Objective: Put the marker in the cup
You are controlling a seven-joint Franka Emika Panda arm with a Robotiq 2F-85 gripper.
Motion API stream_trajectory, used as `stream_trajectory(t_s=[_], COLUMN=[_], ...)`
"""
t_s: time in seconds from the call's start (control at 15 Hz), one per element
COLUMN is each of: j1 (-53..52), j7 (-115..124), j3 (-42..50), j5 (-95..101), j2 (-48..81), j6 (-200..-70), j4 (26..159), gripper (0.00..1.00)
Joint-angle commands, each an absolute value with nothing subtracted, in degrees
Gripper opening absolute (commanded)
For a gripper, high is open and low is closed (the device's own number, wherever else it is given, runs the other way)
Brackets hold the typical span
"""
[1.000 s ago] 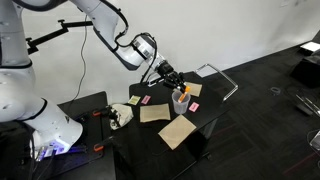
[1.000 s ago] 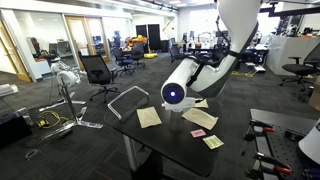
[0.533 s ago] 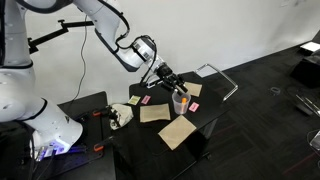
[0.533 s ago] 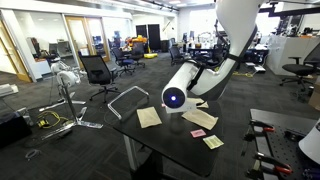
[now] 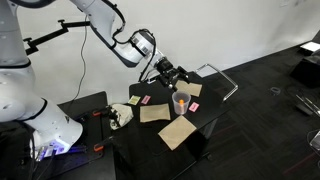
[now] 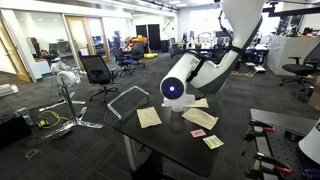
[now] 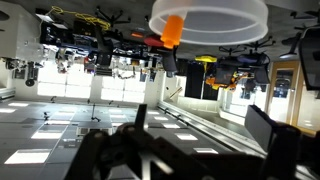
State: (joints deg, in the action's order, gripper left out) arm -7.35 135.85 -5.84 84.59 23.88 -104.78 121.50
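Note:
The wrist view is upside down. In it the cup (image 7: pixel 208 15) shows as a clear round rim at the top edge, and the orange marker (image 7: pixel 173 28) stands inside it, leaning on the rim. My gripper (image 7: pixel 200 140) is open, its dark fingers (image 7: pixel 263 128) spread wide with nothing between them. In an exterior view the gripper (image 5: pixel 172 73) hangs a little above and behind the cup (image 5: pixel 181 102) on the black table (image 5: pixel 150 137). In the exterior view from the opposite side, the arm's round wrist (image 6: pixel 173 89) hides the cup and the fingers.
Tan paper sheets (image 5: pixel 178 130) (image 5: pixel 154 113) lie on the table near the cup, with small pink (image 6: pixel 198 133) and yellow (image 6: pixel 213 142) pieces beside them. A white crumpled thing (image 5: pixel 121 115) sits at the table's edge. A metal frame (image 6: pixel 127 100) and office chairs stand on the floor.
The gripper has opened and let go of the marker, which now stands in the cup. The gripper has lifted a little away from the cup.

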Motion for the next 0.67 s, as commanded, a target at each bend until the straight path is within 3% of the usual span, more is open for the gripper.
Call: stream_trajectory(t_s=[0.0,0.6], j1=[-7.05,-7.05], j7=[132.00,115.88], j3=[-6.82,-7.67], j5=[81.97,75.73], j2=[16.77,3.51], j6=[-103.88,-106.63], j4=[125.06,130.02], gripper=[1.00,1.00])
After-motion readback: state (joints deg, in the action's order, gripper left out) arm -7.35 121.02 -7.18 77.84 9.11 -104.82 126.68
